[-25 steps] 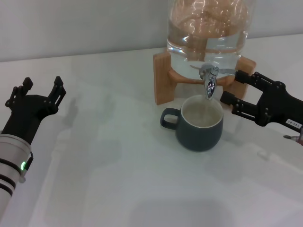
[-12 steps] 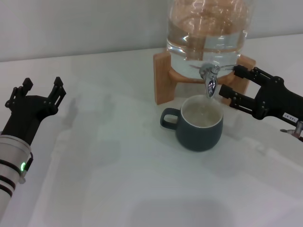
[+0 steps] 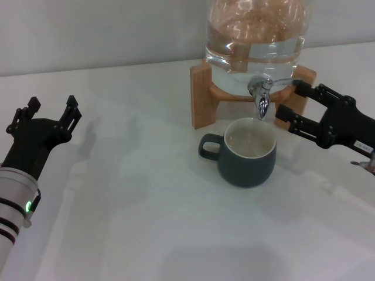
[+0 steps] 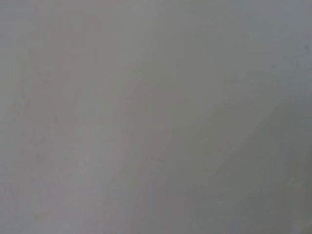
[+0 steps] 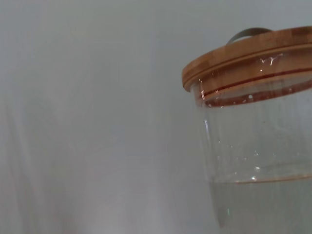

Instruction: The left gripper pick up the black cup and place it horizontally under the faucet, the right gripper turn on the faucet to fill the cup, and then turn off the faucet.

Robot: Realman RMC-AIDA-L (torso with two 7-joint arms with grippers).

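Observation:
The black cup [image 3: 246,154] stands upright on the white table, handle to the left, directly under the spout of the chrome faucet [image 3: 261,95]. The faucet's flat lever [image 3: 282,81] points right. My right gripper [image 3: 288,98] is open just right of the faucet, its upper finger [image 3: 304,89] close to the lever's tip; I cannot tell whether it touches. My left gripper [image 3: 51,105] is open and empty far to the left, well away from the cup. The left wrist view shows only plain grey.
The glass water jar [image 3: 256,35] sits on a wooden stand [image 3: 202,96] behind the cup. The right wrist view shows the jar [image 5: 258,146] with its wooden lid [image 5: 246,56] and the water level inside. The white table [image 3: 146,222] extends to the front.
My right gripper has moved in toward the faucet's lever, then barely shifted. The cup and the left gripper have not moved.

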